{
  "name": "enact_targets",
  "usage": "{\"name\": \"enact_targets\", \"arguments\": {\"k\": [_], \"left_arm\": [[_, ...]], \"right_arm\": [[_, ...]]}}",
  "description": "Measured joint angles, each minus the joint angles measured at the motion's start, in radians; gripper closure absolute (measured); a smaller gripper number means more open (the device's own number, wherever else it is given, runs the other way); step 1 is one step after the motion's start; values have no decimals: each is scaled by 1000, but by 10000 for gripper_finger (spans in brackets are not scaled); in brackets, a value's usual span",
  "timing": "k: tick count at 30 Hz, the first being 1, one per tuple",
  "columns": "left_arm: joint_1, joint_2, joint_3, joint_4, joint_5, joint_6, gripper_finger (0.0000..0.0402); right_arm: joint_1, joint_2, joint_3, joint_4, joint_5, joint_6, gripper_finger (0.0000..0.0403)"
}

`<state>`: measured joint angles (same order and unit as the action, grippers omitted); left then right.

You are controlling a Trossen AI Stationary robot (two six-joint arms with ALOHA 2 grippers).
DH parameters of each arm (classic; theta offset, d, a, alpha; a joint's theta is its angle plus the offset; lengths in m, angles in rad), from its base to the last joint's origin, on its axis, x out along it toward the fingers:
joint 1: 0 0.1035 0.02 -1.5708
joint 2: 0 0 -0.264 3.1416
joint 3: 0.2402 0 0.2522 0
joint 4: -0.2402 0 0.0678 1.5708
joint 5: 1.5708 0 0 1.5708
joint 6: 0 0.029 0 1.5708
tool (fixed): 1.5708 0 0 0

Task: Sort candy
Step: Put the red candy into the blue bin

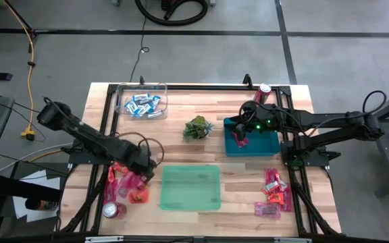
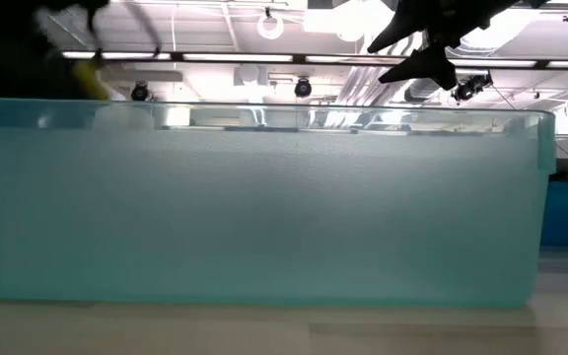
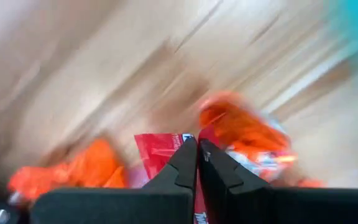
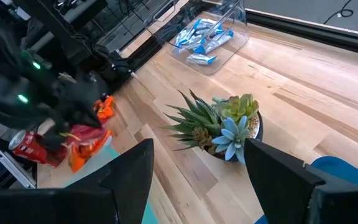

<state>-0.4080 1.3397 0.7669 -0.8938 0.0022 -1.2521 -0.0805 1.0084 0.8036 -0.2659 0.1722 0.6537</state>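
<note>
No brand or writing can be read on any wrapper — the left wrist view is smeared, showing only white marks on red. The left gripper [image 1: 147, 169] is down at the near-left candy pile [image 1: 125, 183], its fingers [image 3: 185, 167] pressed together on a red wrapper [image 3: 160, 152]; that sweet's long axis cannot be told. Blue-and-white candy [image 1: 144, 104] lies in the clear bin [image 1: 121, 91] at the counter's [image 1: 181, 145] far left (pieces at mixed angles). More pink and red candy [image 1: 273, 192] lies near-right. The right gripper [image 1: 240, 133], fingers apart, hangs over the blue tray [image 1: 269, 145], beside the plant [image 1: 198, 127].
</note>
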Motion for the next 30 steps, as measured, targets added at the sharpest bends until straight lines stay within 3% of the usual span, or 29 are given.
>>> {"name": "enact_targets", "arguments": {"k": [6,11,15,20,24,30], "left_arm": [[103,-159,130,-35,-232,117,401],[178,-262,182,151,-406,447,401],[240,-297,176,488,-399,742,401],[324,-260,175,805,-358,961,401],[406,-193,174,998,-232,1008,401],[511,-89,175,1354,299,937,401]], "right_arm": [[0,0,0,36,-1,1,158],[2,0,0,134,-51,1,158],[3,0,0,240,-120,1,158],[3,4,0,346,-144,1,158],[21,43,0,441,-145,-12,158],[64,159,0,627,-272,-30,158]]}}
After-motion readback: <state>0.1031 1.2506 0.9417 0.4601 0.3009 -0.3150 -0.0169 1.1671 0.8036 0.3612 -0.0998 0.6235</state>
